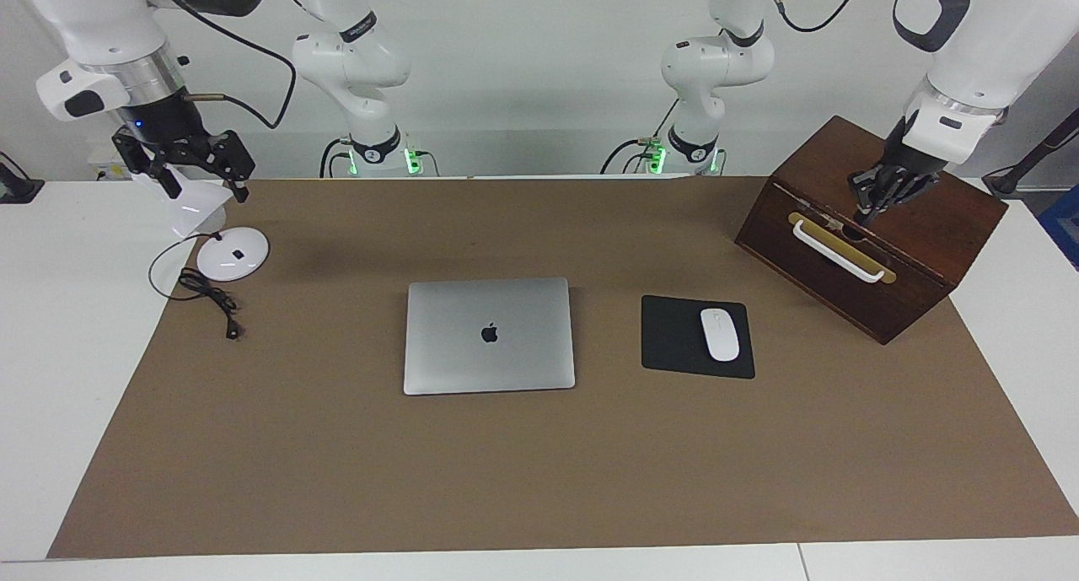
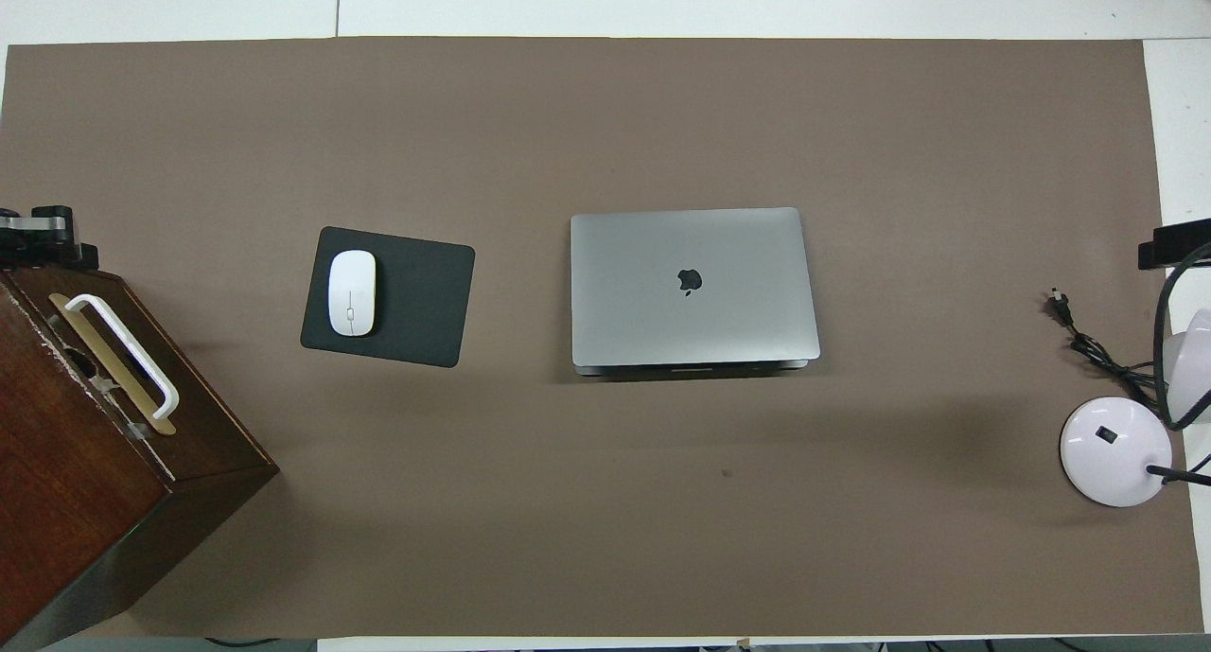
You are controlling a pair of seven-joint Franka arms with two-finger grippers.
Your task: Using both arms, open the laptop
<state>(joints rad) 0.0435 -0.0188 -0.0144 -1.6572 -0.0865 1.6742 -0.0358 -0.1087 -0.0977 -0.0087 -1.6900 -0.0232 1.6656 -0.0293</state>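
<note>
The silver-grey laptop (image 1: pixel 489 336) (image 2: pixel 691 288) lies closed and flat in the middle of the brown mat, apple logo up. Neither gripper is near it. My left gripper (image 1: pixel 864 214) (image 2: pixel 38 240) hangs over the top of the wooden box (image 1: pixel 952 227) at the left arm's end of the table, just above the box's white handle (image 1: pixel 839 250); its fingertips meet and hold nothing. My right gripper (image 1: pixel 202 180) hangs open over the white desk lamp (image 1: pixel 232 252) at the right arm's end, with only its tip (image 2: pixel 1173 245) showing in the overhead view.
A black mouse pad (image 1: pixel 674 336) with a white mouse (image 1: pixel 719 334) lies beside the laptop toward the left arm's end. The lamp's black cable (image 1: pixel 211 298) trails over the mat's edge. The wooden box (image 2: pixel 95 463) stands at an angle on the mat's corner.
</note>
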